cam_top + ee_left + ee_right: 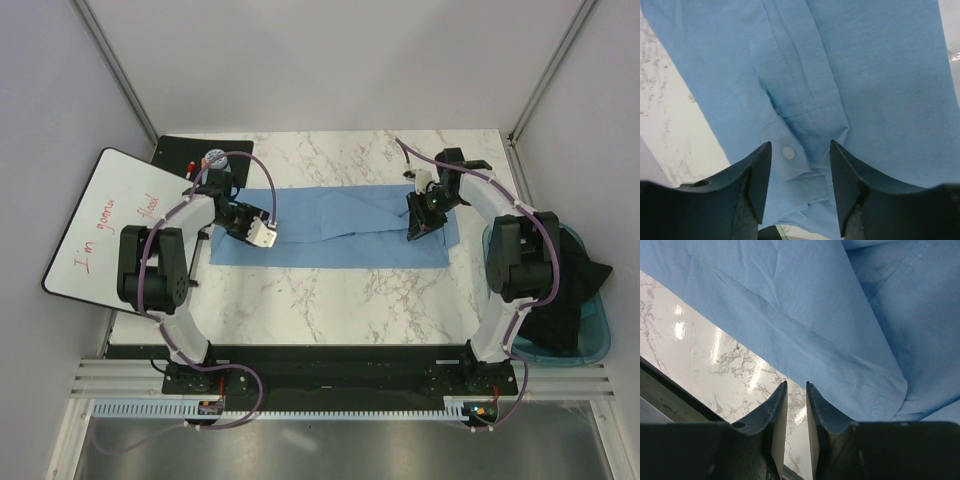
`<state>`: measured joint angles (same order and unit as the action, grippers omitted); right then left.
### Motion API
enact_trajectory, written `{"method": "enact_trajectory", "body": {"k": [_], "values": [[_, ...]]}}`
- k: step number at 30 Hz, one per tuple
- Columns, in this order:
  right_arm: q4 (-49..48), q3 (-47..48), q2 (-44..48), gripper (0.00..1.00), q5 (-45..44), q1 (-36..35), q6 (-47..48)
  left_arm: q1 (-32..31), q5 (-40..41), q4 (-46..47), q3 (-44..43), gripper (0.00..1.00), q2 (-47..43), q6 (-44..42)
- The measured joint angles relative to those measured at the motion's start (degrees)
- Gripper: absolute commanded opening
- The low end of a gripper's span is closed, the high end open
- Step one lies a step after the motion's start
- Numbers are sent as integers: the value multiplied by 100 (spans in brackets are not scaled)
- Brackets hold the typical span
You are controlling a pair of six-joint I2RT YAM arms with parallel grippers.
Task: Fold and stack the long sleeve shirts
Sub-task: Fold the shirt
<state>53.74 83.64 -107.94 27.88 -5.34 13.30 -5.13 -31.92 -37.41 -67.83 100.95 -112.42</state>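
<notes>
One long sleeve shirt, light blue, lies flat as a long folded band across the marble table. My left gripper is at its left end, open. In the left wrist view its jaws straddle a sleeve cuff with a white button, and the cloth lies loose between them. My right gripper is at the shirt's right end. In the right wrist view its jaws stand a narrow gap apart over bare marble, just off the shirt's folded edge, holding nothing.
A whiteboard with red writing leans at the left. A teal bin holding dark cloth sits off the table's right edge. A small bottle stands on a black mat at the back left.
</notes>
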Motion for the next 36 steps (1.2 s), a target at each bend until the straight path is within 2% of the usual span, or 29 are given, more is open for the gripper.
{"method": "enact_trajectory", "body": {"k": [1, 4, 7, 20, 22, 24, 26, 29, 30, 32, 34, 36], "values": [[-11, -33, 0, 29, -22, 0, -2, 0, 79, 0, -2, 31, 90, -2], [-24, -140, 0, 29, -96, -2, -2, 0, 339, 2, -20, 13, 354, -20], [-26, -195, 0, 29, -168, -4, -2, 7, 529, -7, -90, 2, 562, -52], [-109, -407, 57, 28, -737, -11, 59, 216, 911, -367, -317, 2, 385, -59], [-153, -533, 146, 27, -767, -31, 48, 254, 1003, -400, -350, 10, 376, -57], [-243, -706, 249, 26, -876, -125, 15, 280, 1060, -444, -350, 24, 376, -59], [-337, -833, 280, 25, -1025, -286, -15, 280, 1043, -452, -345, 31, 365, -63], [-483, -848, 136, 22, -1357, -562, -42, 280, 898, -466, -306, 49, 286, 24], [-531, -765, -9, 20, -1506, -632, -35, 280, 844, -490, -304, 60, 240, 153], [-667, -538, -380, 19, -1816, -673, -7, 282, 678, -503, -304, 73, 111, 463], [-610, -155, -752, 19, -2074, -656, -33, 319, 448, -535, -304, 99, -105, 831], [-732, 278, -1008, 18, -2507, -651, 22, 354, 227, -562, -304, 99, -404, 1198]]}}
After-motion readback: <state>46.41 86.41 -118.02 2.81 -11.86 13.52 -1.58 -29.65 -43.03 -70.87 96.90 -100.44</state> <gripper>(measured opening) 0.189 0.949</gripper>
